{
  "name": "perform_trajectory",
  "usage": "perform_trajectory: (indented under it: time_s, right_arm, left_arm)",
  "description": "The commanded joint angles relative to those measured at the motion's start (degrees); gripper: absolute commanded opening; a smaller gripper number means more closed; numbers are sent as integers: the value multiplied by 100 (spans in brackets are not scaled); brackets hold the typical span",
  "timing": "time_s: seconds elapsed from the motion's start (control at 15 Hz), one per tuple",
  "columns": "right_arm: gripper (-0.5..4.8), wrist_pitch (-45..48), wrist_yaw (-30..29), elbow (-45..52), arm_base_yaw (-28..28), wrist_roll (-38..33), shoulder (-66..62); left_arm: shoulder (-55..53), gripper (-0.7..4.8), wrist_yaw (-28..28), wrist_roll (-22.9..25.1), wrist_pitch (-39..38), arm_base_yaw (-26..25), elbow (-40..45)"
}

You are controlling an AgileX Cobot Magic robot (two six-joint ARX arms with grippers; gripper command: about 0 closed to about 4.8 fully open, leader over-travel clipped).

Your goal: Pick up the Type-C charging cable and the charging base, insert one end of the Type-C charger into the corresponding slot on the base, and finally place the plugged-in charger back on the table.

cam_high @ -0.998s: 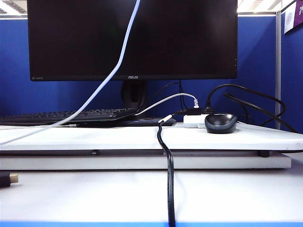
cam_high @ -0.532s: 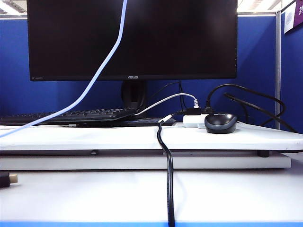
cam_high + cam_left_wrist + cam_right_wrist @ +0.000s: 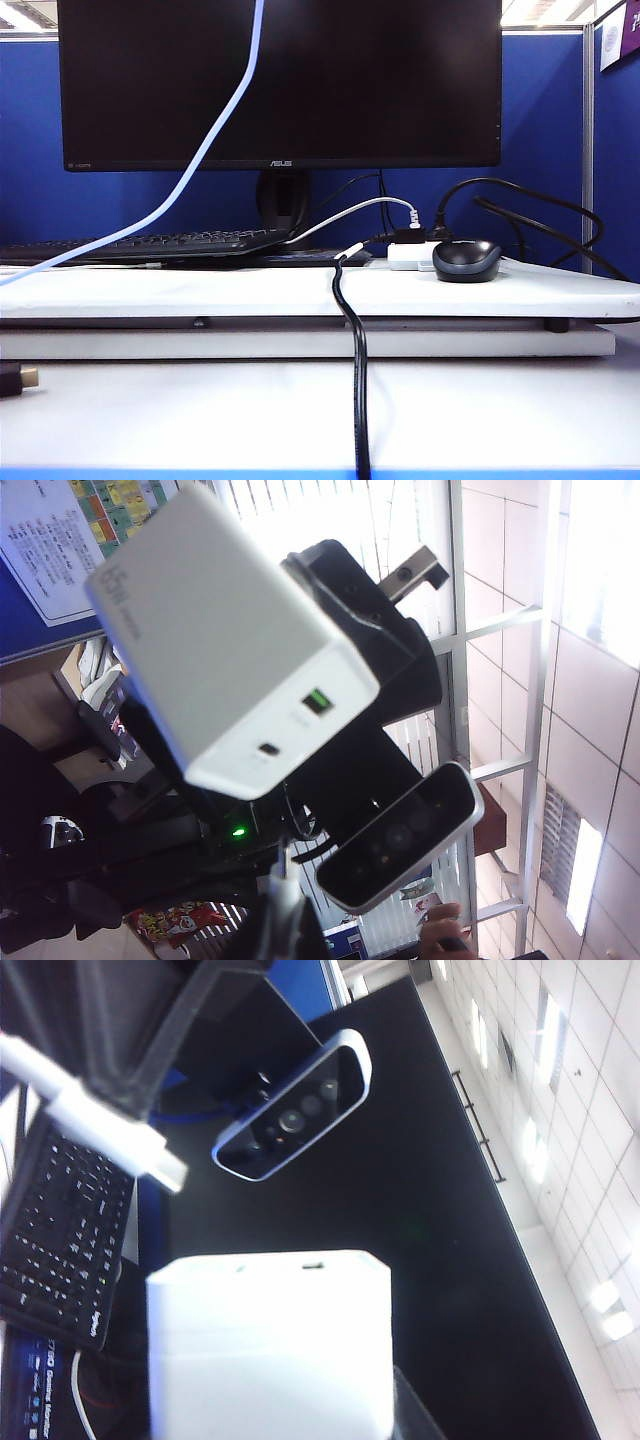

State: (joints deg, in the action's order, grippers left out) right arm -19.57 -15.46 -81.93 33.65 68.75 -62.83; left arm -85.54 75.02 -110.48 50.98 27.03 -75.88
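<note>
You can read "ASUS" on the monitor (image 3: 280,163) bezel, just above its stand; some other print is legible too.

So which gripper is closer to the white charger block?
Right. The right gripper holds the block. The left gripper holds the cable by its plug, a short gap from the block's port face, not touching it.

Exterior view count:
- monitor (image 3: 280,80): one
- keyboard (image 3: 140,245): one
- mouse (image 3: 466,260): one
- Type-C charging cable (image 3: 205,145): one
- thick black cables (image 3: 355,380): at least two

Wrist views:
- charging base (image 3: 225,640): one
- cameras (image 3: 405,835): two
</note>
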Motion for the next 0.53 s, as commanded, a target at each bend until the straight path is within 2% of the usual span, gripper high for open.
perform_trajectory:
  time_s: [0.07, 0.27, 0.33, 0.4, 0.53]
  right_arm:
    - [0, 328, -304, -44, 7, 227, 11]
    - [0, 684, -748, -44, 7, 645, -11]
    - [0, 643, -1014, -44, 7, 1357, -48]
    - [0, 507, -1043, -44, 7, 2280, -129]
    - [0, 492, -1038, -44, 7, 2496, -190]
  left_arm:
    - [31, -6, 118, -258, 505, 4, -15]
    - [31, -6, 197, -529, 855, 7, -15]
    - [31, -6, 219, -671, 966, 7, -15]
    - [33, -6, 229, -837, 1226, 17, -15]
    - [48, -6, 273, -839, 1259, 107, -15]
